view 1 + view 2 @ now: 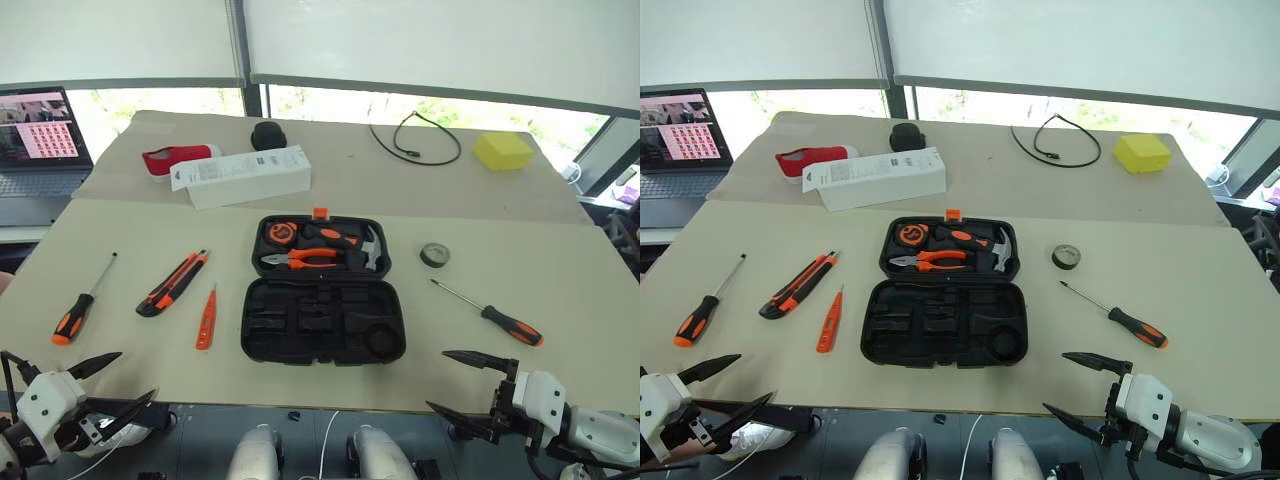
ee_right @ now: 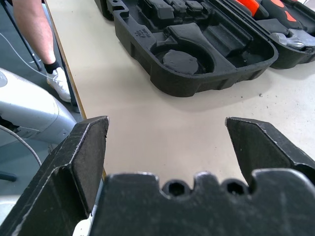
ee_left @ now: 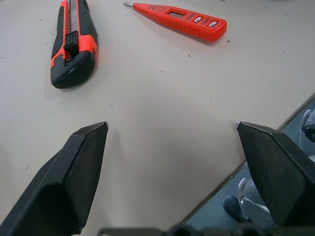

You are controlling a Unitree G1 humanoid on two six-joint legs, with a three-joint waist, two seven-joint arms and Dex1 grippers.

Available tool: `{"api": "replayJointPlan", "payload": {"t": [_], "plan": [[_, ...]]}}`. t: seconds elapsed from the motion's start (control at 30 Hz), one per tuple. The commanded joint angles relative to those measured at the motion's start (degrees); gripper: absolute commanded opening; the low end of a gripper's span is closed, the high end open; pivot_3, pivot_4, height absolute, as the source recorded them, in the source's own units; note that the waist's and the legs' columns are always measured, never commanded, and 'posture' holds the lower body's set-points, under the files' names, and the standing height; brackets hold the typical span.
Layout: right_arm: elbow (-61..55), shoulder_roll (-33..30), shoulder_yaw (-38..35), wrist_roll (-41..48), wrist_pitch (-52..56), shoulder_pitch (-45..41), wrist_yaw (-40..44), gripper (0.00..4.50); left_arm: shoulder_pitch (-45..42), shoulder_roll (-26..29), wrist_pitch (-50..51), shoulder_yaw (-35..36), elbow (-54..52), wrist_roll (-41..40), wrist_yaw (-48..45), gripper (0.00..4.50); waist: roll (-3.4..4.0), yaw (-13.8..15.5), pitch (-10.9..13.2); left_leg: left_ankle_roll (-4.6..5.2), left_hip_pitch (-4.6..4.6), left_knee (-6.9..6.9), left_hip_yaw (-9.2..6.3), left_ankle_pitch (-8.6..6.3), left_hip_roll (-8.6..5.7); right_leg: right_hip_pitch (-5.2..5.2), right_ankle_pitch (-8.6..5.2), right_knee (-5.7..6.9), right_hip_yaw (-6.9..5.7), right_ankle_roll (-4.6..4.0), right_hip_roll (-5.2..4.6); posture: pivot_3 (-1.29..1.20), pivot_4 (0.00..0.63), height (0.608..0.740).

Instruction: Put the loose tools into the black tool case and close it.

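black tool case [image 1: 322, 320] open mid-table; screwdrivers [image 1: 82, 301] [image 1: 490, 315], knife [image 1: 172, 284], tester pen [image 1: 206, 319], tape roll [image 1: 434, 255] loose around.

Centre: tool case [image 1: 322, 320] lies open on the table [image 1: 500, 240].
Left of case: tester pen [image 1: 206, 318], utility knife [image 1: 173, 283], screwdriver [image 1: 82, 302] farthest out.
Right of case: tape roll [image 1: 434, 254], second screwdriver [image 1: 490, 314] nearer the front edge.
Behind case: carton [image 1: 242, 175].
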Motion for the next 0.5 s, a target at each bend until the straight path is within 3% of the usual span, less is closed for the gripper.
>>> {"api": "replayJointPlan", "payload": {"t": [0.03, 0.13, 0.3, 0.5], "plan": [[-1.78, 0.38, 1.13, 1.5, -2.08, -2.53, 0.32, 4.41, -0.74, 0.39, 5.88, 2.84, -2.22, -6.73, 1.86, 4.5, 0.0, 0.0, 0.0, 0.0, 0.0, 0.0, 0.0, 0.0, 0.0, 0.0, 0.0, 0.0, 0.0, 0.0, 0.0, 0.0, 0.15, 0.74], [-8.11, 3.84, 4.66, 8.14, 4.03, -10.1, -3.14, 4.41, -2.28, -2.66, 18.83, 10.06, -4.52, -18.76, 11.73, 4.5, -0.06, -0.48, -0.01, 0.0, 0.01, 0.01, -0.02, 0.0, 0.14, -0.03, 0.03, 0.04, 0.0, -0.03, 0.06, 0.0, 0.15, 0.74], [-11.92, 5.87, 5.85, 14.18, 9.7, -13.48, -5.07, 4.41, -0.89, -5.03, 27.22, 14.35, -4.15, -19.19, 21.27, 4.5, -0.02, -0.31, -0.02, -0.03, 0.16, 0.04, -0.08, -0.02, 0.56, 0.02, 0.1, 0.08, -0.03, -0.08, 0.22, 0.0, 0.15, 0.74], [-13.32, 7.86, 6.77, 14.02, 10.51, -15.18, -6.86, 4.41, -1.71, -5.64, 34.8, 19.18, -1.76, -21.92, 27.74, 4.5, -0.32, 0.1, -0.18, -0.1, 0.04, 0.04, 0.14, -0.08, 0.49, -0.06, 0.1, 0.05, -0.13, -0.09, 0.19, 0.0, 0.15, 0.74]]}}
